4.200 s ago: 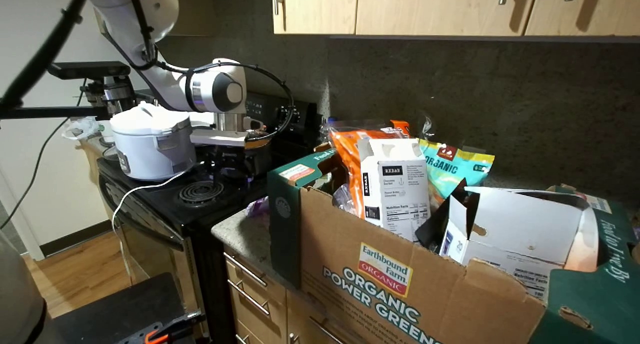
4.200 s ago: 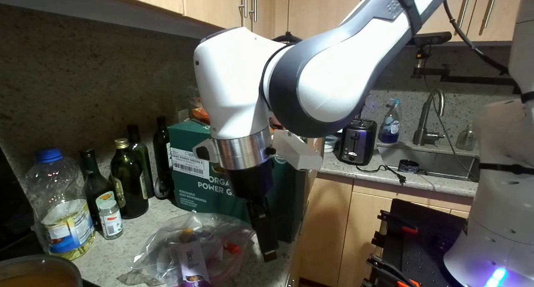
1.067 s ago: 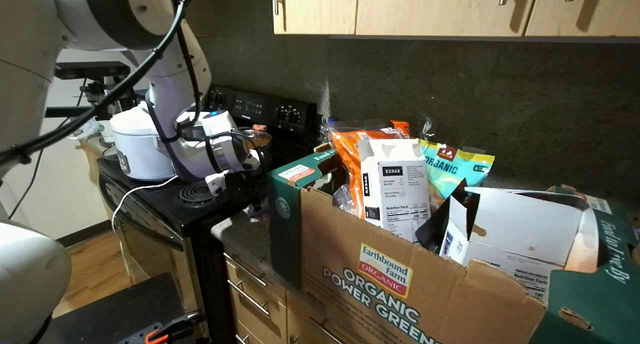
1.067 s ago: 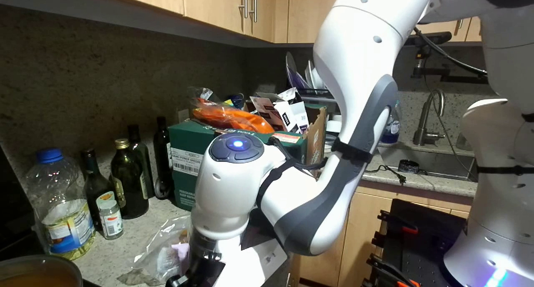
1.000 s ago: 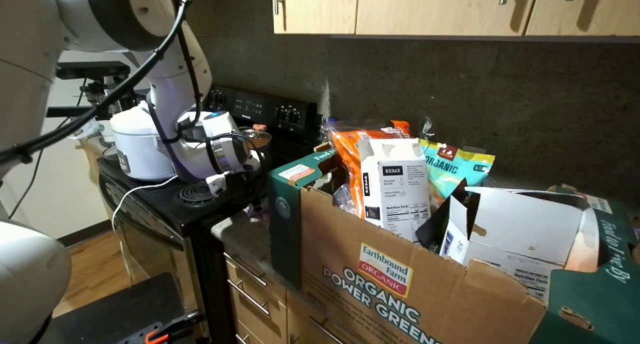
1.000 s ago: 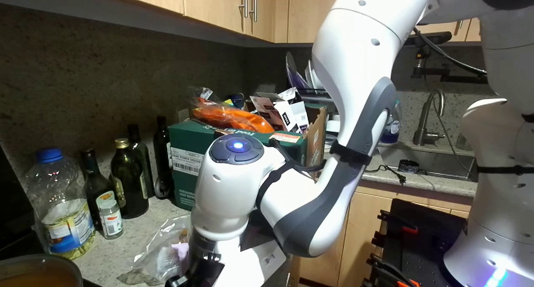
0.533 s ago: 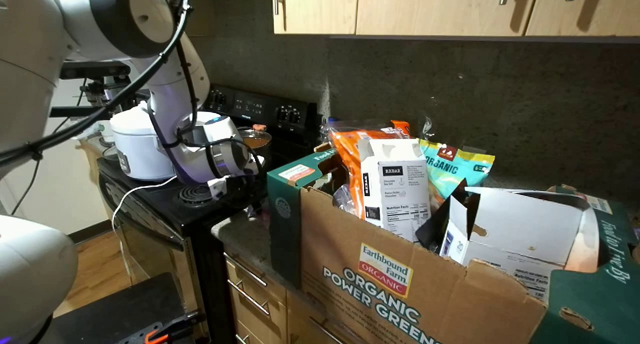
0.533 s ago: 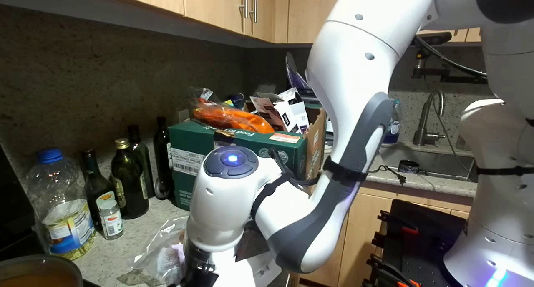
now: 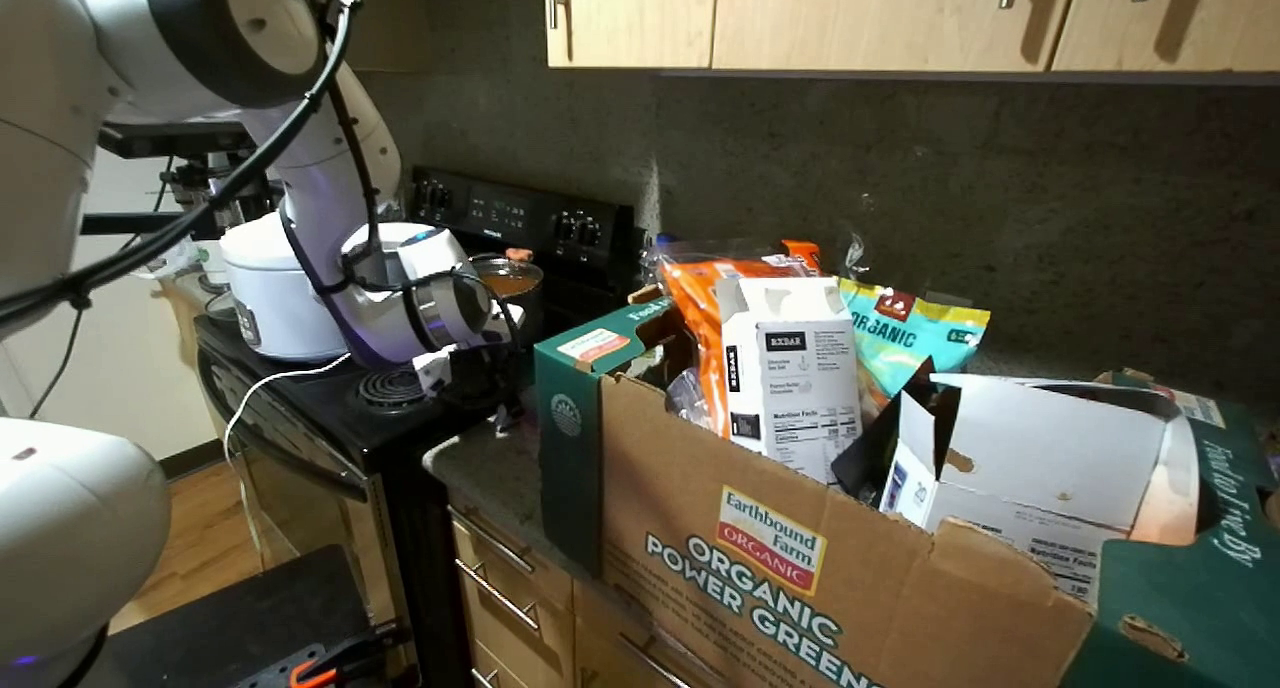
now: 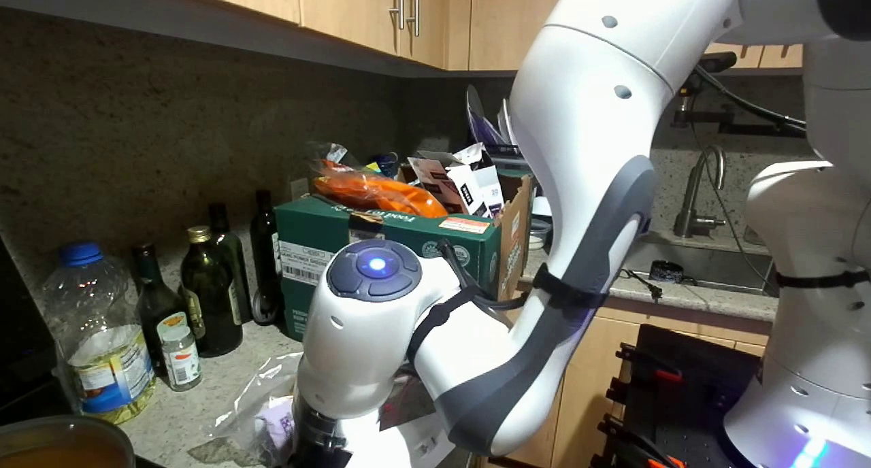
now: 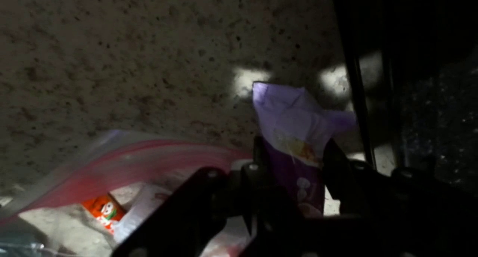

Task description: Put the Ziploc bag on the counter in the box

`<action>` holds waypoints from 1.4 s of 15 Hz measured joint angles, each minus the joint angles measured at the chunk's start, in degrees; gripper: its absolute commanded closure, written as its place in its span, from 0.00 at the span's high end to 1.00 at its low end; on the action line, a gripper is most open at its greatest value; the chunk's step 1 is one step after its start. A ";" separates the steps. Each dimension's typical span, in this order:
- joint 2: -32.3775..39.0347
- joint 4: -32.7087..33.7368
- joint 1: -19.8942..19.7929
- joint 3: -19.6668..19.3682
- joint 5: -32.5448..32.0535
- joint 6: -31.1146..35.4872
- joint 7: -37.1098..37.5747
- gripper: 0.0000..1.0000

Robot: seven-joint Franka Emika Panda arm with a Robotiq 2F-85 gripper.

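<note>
The Ziploc bag (image 11: 149, 156), clear with a pink-red edge, lies on the speckled counter (image 11: 142, 62) with packets in it. An exterior view shows part of the same Ziploc bag (image 10: 255, 400); the arm covers the rest. Down low at it, my gripper (image 11: 294, 142) has a purple and white packet (image 11: 287, 115) between its fingers. They stand partway apart, their tips at the packet's sides; whether they grip it I cannot tell, nor whether it lies inside the bag. The open box (image 9: 920, 588), filled with groceries, stands on the counter and shows its green end (image 10: 292, 230) too.
Right of the gripper in the wrist view is the black stove (image 11: 433, 137). On it stand a white cooker (image 9: 280, 288) and a pot (image 10: 61, 447). Several dark bottles and an oil bottle (image 10: 102, 359) line the backsplash. Cabinets hang above.
Over the last few seconds the arm has come down onto the bag. In the last second it sank a little more, and the purple-white packet shifted slightly, showing more of its print.
</note>
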 measured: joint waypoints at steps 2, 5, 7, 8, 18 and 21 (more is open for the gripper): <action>-0.76 -0.28 2.16 -1.67 0.00 -0.01 0.00 0.14; -3.83 -2.17 5.37 -3.80 -0.17 -0.09 0.00 0.13; -7.05 -4.29 7.49 -5.03 -0.67 -0.55 0.00 0.13; -8.90 -5.50 8.30 -5.37 -0.89 -1.39 0.00 0.13; -23.66 -15.82 -4.04 8.63 3.05 -16.77 -5.32 0.13; -25.33 -18.19 -10.06 16.26 9.22 -16.98 -10.58 0.13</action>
